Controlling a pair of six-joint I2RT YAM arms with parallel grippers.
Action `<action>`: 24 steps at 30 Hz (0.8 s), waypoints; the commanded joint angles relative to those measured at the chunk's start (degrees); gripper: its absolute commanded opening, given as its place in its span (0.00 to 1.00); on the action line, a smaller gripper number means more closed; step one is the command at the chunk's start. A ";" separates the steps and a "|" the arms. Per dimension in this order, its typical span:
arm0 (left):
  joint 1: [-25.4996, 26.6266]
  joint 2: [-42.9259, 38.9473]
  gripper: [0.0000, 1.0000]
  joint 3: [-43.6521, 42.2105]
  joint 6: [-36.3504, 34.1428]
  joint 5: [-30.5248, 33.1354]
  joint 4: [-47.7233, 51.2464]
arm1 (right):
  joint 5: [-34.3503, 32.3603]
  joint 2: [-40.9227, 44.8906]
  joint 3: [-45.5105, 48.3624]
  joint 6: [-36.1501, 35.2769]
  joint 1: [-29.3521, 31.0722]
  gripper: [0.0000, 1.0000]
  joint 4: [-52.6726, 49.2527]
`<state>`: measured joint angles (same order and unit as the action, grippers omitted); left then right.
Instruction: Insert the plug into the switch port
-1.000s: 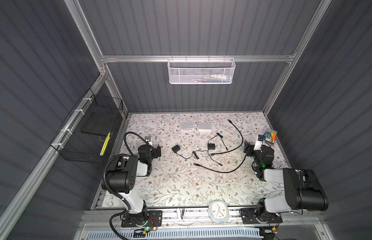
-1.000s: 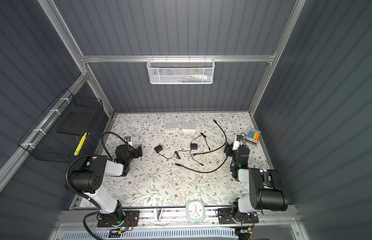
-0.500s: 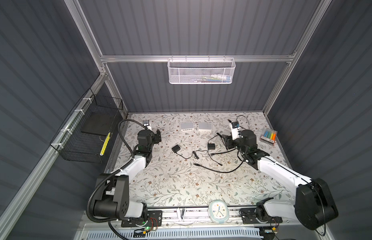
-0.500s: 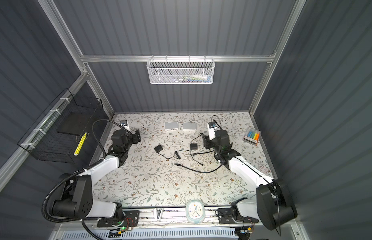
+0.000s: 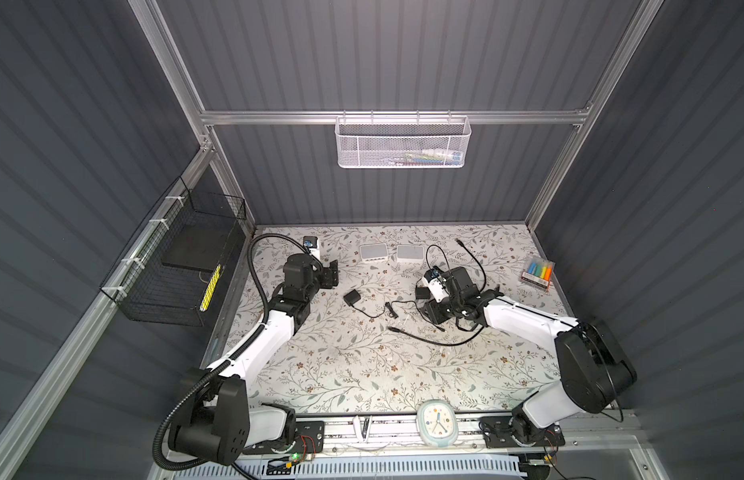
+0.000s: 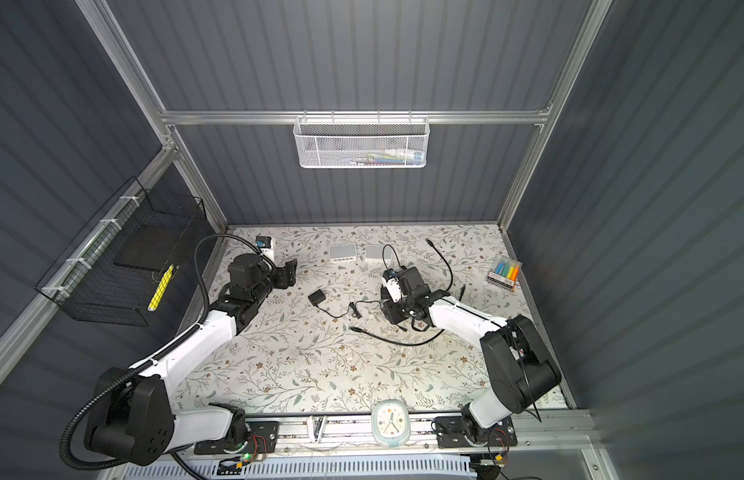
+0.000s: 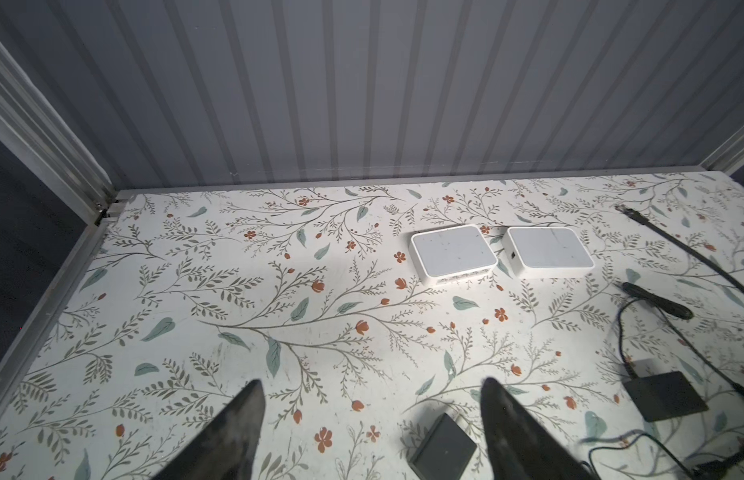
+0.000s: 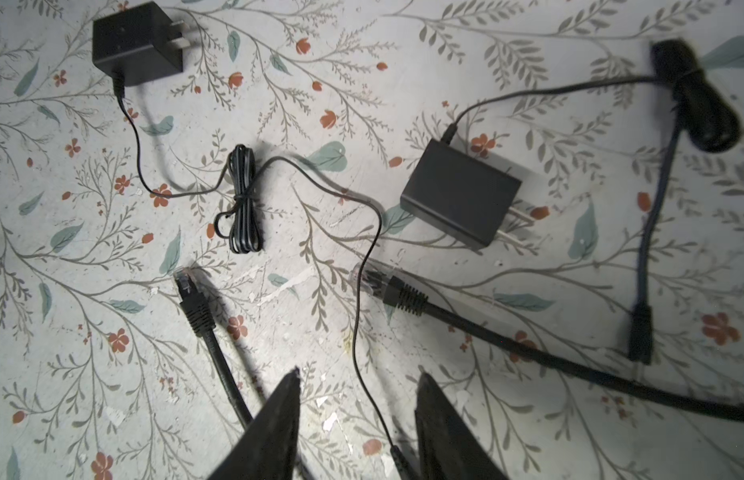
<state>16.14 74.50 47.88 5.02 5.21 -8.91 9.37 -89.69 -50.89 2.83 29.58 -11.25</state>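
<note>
Approach step — nothing grasped; right gripper (image 8: pixel 359 376) spread above mat (image 8: pixel 92 395), plug (image 8: pixel 368 279) lying just ahead; left gripper (image 7: pixel 370 415) spread, empty; switch (image 7: pixel 453 253) well apart; next — lower, pinch plug boot squarely.

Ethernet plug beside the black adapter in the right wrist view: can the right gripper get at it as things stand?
Probably yes. The Ethernet plug lies flat ahead of the open right gripper; only a thin lead crosses its tip.

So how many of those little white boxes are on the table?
2. They sit side by side near the back wall: the left white box and the right white box close beside it. No others show, though some could be hidden.
</note>
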 commanded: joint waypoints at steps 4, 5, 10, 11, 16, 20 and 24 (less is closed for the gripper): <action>-0.19 -0.89 0.79 1.00 2.77 -3.61 2.46 | 1.48 -4.95 -0.76 2.17 1.09 0.45 -2.18; -0.15 -1.00 0.79 1.08 2.81 -3.78 2.51 | 1.06 -5.75 -1.40 2.26 1.18 0.44 -2.44; -0.15 -1.19 0.79 2.46 2.04 -4.07 3.49 | -1.16 -9.60 -4.30 2.25 1.22 0.39 -4.02; -0.15 -1.22 0.78 2.59 1.85 -4.14 3.84 | -1.47 -10.29 -4.82 2.30 1.34 0.38 -4.37; -0.16 -1.90 0.78 1.68 1.51 -3.82 4.20 | -2.46 -12.83 -6.60 1.96 2.07 0.32 -5.43; -0.15 -1.66 0.78 1.69 1.32 -3.74 4.76 | -3.32 -14.37 -8.14 1.27 2.83 0.23 -6.57; -0.15 -2.06 0.77 1.34 1.40 -3.80 5.52 | -3.02 -13.78 -9.52 1.03 3.01 0.10 -8.72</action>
<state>16.14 74.08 48.53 6.68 1.85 -4.89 6.79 -103.68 -59.18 4.45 32.32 -16.34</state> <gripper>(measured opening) 0.775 0.119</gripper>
